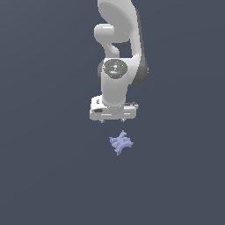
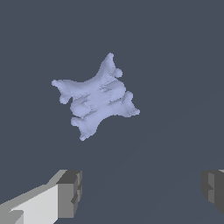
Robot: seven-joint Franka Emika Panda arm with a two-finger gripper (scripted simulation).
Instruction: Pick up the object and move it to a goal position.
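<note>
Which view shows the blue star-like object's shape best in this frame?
The wrist view: the object fills much of the picture, so its stubby points and ridged surface show clearly, with nothing covering it. In the exterior view the object is small, its surface indistinct, lying apart from the claw.

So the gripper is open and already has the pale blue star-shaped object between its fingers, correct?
Not quite. The gripper is open, but the object is not between its fingers; the wrist view shows it lying apart from them, ungrasped, on the dark surface.
</note>
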